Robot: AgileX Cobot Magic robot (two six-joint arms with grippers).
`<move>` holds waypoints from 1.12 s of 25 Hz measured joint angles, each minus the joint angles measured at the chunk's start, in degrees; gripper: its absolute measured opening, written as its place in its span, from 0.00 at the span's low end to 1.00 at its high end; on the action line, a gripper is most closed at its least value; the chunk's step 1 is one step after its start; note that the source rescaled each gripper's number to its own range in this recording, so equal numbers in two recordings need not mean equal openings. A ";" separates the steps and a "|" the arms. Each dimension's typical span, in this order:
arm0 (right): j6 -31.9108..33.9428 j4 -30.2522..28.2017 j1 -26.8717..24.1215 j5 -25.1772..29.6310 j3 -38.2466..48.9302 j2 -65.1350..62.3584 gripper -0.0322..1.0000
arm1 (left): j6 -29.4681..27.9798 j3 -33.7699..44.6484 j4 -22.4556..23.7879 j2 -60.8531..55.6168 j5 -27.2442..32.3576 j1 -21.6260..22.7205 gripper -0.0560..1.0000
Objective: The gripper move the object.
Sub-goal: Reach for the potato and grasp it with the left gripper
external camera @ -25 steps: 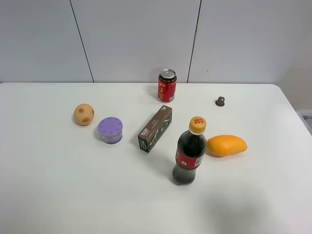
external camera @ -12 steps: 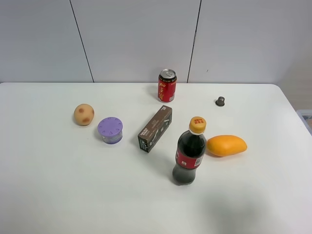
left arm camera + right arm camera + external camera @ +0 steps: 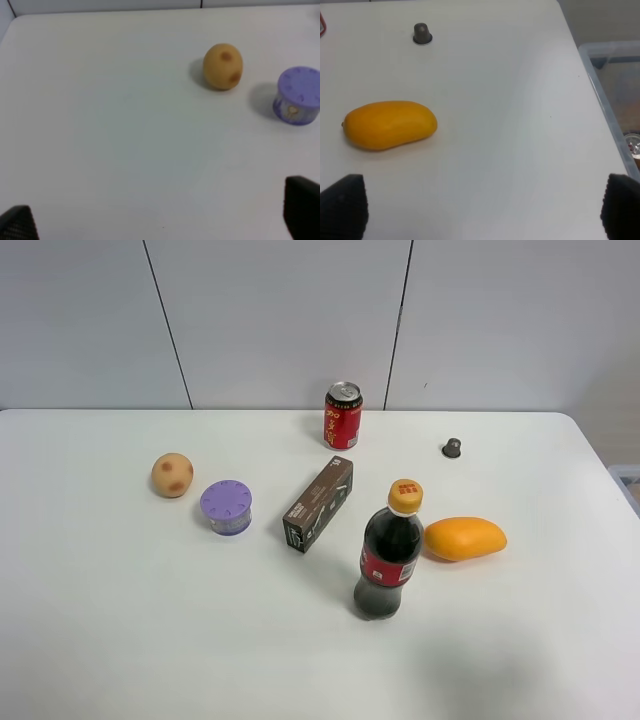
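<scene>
Spotted object (image 3: 172,475) rests on the white surface (image 3: 120,620) at the far left of the row of things, a roundish tan lump with reddish-brown blotches, touching nothing. Just beside it, toward the middle, stands a low purple tub (image 3: 226,507); the two are near but apart.

The left fingers (image 3: 301,212) show only as two dark tips at the edges of the left wrist view. They are spread wide with bare surface between them and have hold of nothing. The object (image 3: 223,66) lies well ahead of those tips, not between them, off centre toward the finger on the tub's (image 3: 298,95) side.

Further right a dark brown box (image 3: 319,504) lies flat at a slant. Behind it a red can (image 3: 342,415) stands upright near the wall. A cola bottle (image 3: 388,555) with a yellow cap stands upright, and an orange mango (image 3: 465,538) lies just beside it. A small dark cap (image 3: 452,448) sits farther back.

The right fingers (image 3: 342,205) are likewise spread wide and hold nothing; the mango (image 3: 390,125) lies ahead of them. A clear bin (image 3: 615,100) stands past the surface's right edge.
</scene>
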 joint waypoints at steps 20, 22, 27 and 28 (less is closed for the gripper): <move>0.00 0.00 0.00 0.00 0.00 0.00 1.00 | 2.65 -39.64 -5.61 54.71 2.64 0.00 1.00; 0.00 0.00 0.00 0.00 0.00 0.00 1.00 | 4.32 -41.01 -6.30 59.16 2.57 0.00 1.00; 0.00 0.00 0.00 0.00 0.00 0.00 1.00 | 8.20 -41.63 -9.92 68.56 1.89 0.00 1.00; 0.00 0.00 0.00 0.00 0.00 0.00 1.00 | 9.13 -41.69 -11.04 70.61 1.53 0.00 1.00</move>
